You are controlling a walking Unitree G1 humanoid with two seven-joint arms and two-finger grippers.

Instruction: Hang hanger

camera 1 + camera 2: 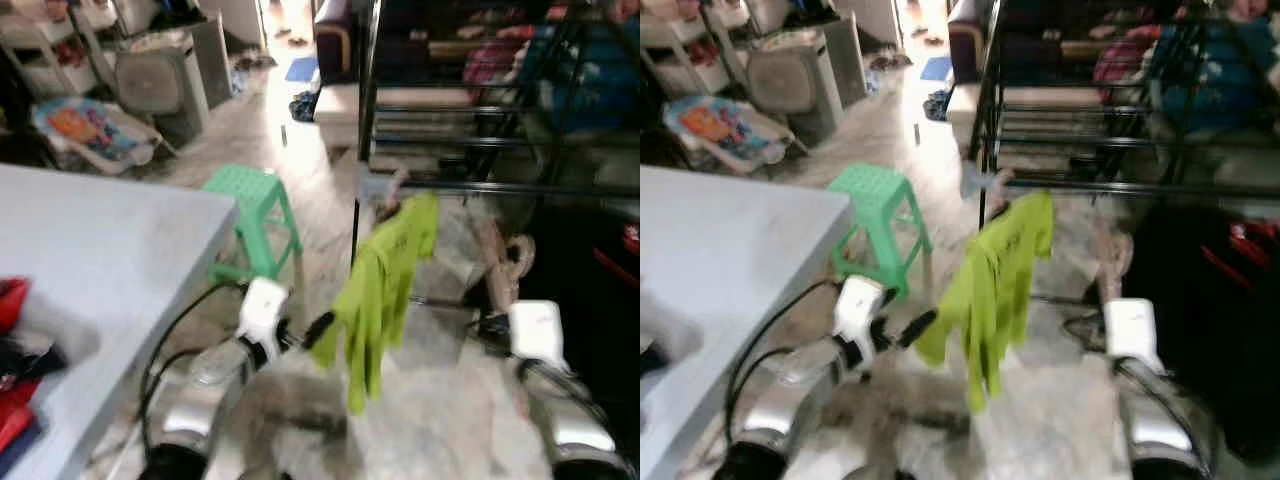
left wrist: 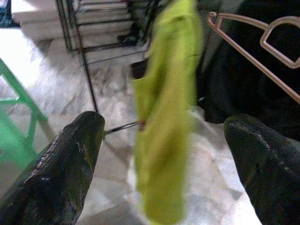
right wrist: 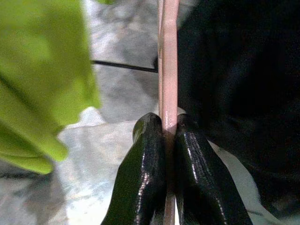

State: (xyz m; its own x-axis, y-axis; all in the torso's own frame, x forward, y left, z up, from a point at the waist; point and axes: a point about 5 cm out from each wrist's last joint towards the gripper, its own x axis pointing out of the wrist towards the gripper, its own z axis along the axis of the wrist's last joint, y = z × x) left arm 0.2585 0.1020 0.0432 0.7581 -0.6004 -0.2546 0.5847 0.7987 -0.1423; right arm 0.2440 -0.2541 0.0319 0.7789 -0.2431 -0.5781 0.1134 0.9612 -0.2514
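Observation:
A lime-green shirt (image 1: 385, 270) hangs from the black rail (image 1: 520, 187) of a clothes rack ahead of me. My left gripper (image 1: 320, 328) is open, and its fingers (image 2: 75, 154) are spread at the shirt, partway down its length, without touching it. To the shirt's right, my right gripper (image 3: 165, 123) is shut on a thin pink hanger (image 3: 168, 56). The hanger (image 1: 503, 258) is empty and stands upright below the rail. Its hook (image 2: 262, 37) shows beside the shirt in the left wrist view.
A grey table (image 1: 110, 250) with red clothes (image 1: 12, 300) lies to my left, and a green plastic stool (image 1: 255, 210) stands beyond its corner. Clothes lie behind the rack's rails. Dark bags (image 1: 590, 290) sit under the rail on the right. Marble floor lies between.

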